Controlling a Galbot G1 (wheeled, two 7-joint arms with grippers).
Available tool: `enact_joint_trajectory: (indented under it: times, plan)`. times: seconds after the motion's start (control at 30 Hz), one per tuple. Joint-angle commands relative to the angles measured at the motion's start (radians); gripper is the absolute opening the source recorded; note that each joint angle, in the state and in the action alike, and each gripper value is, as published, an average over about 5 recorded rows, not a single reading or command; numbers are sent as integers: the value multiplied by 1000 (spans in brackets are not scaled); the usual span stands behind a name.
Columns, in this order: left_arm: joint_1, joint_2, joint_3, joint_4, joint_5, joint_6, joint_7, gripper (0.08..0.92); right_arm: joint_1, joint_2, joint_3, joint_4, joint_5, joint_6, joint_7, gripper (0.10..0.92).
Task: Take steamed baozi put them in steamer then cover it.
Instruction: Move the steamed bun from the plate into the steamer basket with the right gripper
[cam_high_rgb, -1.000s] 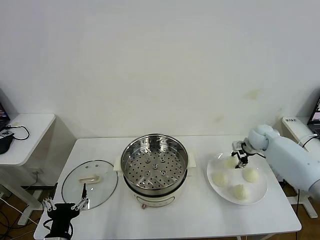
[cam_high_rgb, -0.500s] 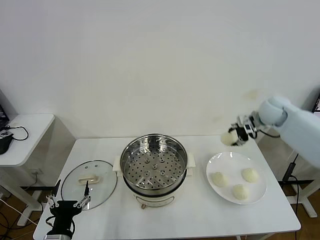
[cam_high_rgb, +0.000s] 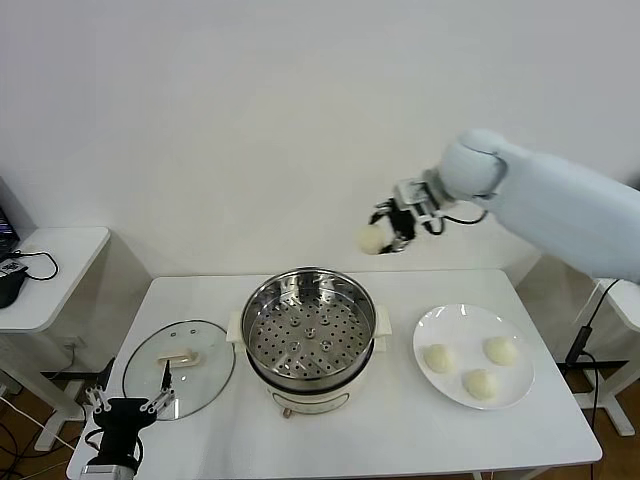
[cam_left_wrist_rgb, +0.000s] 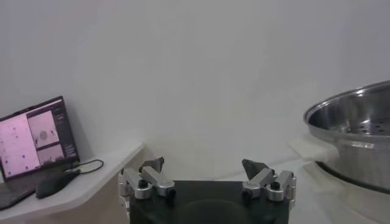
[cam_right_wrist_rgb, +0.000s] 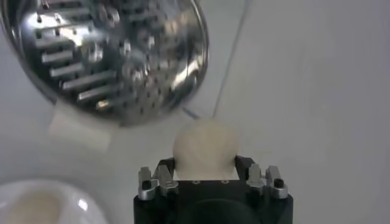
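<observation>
My right gripper (cam_high_rgb: 385, 232) hangs in the air above and behind the right side of the steamer (cam_high_rgb: 310, 335), shut on one cream-white baozi (cam_high_rgb: 371, 239). The right wrist view shows that baozi (cam_right_wrist_rgb: 205, 148) clamped between the fingers, with the steamer's perforated tray (cam_right_wrist_rgb: 109, 55) below. Three more baozi (cam_high_rgb: 440, 357) lie on the white plate (cam_high_rgb: 440, 326) to the steamer's right. The glass cover (cam_high_rgb: 180, 368) with its cream handle lies flat to the steamer's left. My left gripper (cam_high_rgb: 125, 404) waits open at the table's front left corner, near the cover's edge.
A small side table (cam_high_rgb: 50, 275) with a cable stands to the left; the left wrist view shows a laptop (cam_left_wrist_rgb: 36, 137) on it. A white wall is close behind the table. The steamer's rim (cam_left_wrist_rgb: 353, 119) shows in the left wrist view.
My right gripper lifted one baozi off the plate and carried it up and leftward toward the steamer. Three buns stay on the plate. The left arm barely moved.
</observation>
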Motion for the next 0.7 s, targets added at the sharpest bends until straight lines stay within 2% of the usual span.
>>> enact_joint_trajectory:
  times: [0.03, 0.27, 0.7]
  plan:
    - [0, 1, -4, -1, -1, 0, 0, 823, -23, 209, -141, -89, -169, 232, 40, 617]
    - [10, -19, -15, -19, -1, 0, 1, 823, -117, 238, -131, -151, -327, 346, 60, 618]
    - [5, -30, -17, -29, 3, 4, 2, 823, -201, 277, -83, -247, -445, 439, 113, 619]
